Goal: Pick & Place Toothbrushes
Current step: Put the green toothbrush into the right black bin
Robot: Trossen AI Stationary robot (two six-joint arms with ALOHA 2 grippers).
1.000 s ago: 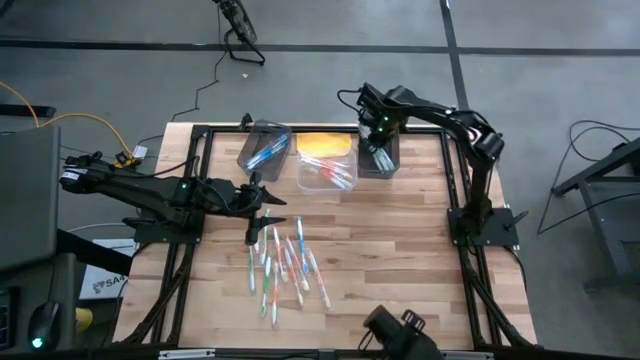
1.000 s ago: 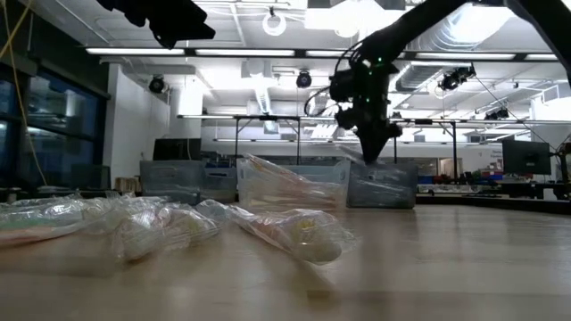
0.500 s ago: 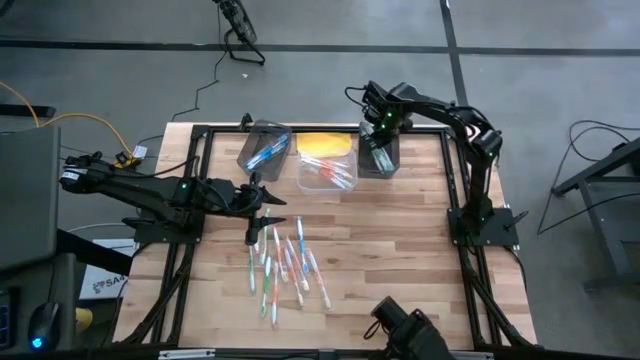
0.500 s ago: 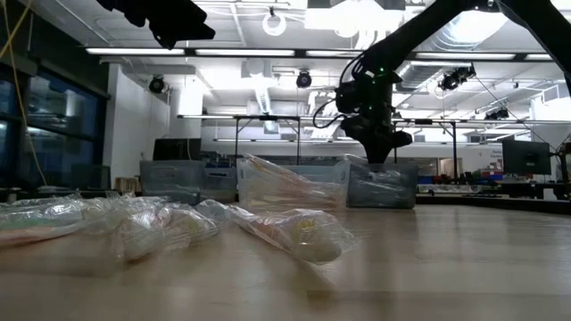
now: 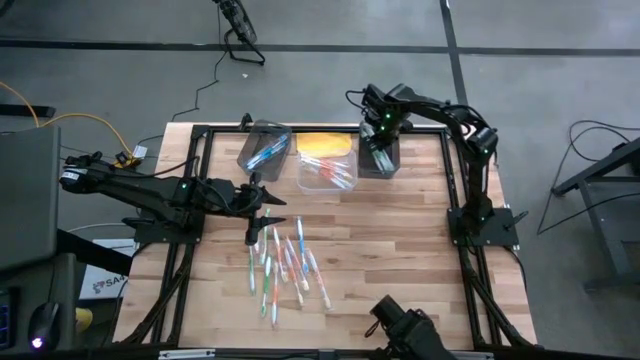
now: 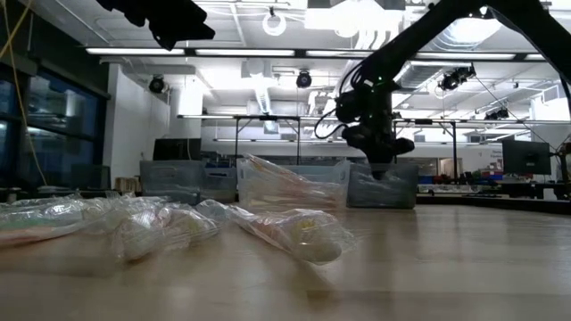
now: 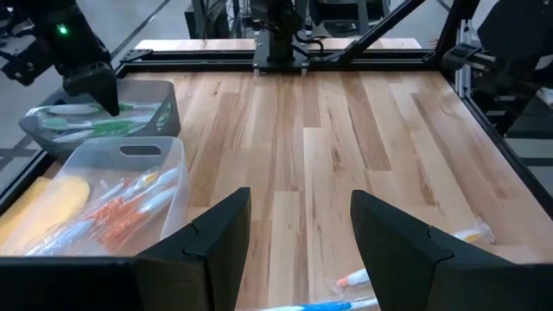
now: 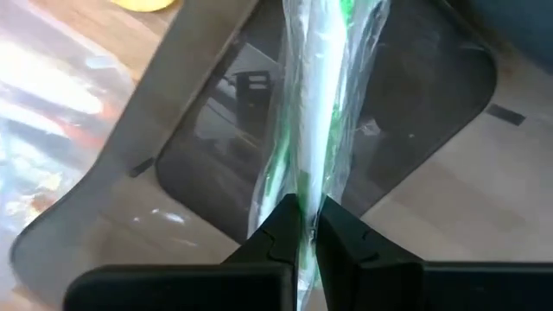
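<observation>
Right gripper [image 8: 308,226] pinches a wrapped green toothbrush [image 8: 313,112] over the dark bin [image 8: 432,95]; light, crinkly, probably slippery, best gripped mid-handle.

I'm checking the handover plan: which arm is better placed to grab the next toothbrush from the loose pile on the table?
Left, probably. The left gripper hovers open just behind the toothbrush pile. The right gripper is over the dark bin at the back, shut on a green wrapped toothbrush it must release first.

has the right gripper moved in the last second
Yes. In the low view the right gripper has dropped, tip now level with the dark bin's rim, fingers clamping a green toothbrush.
</observation>
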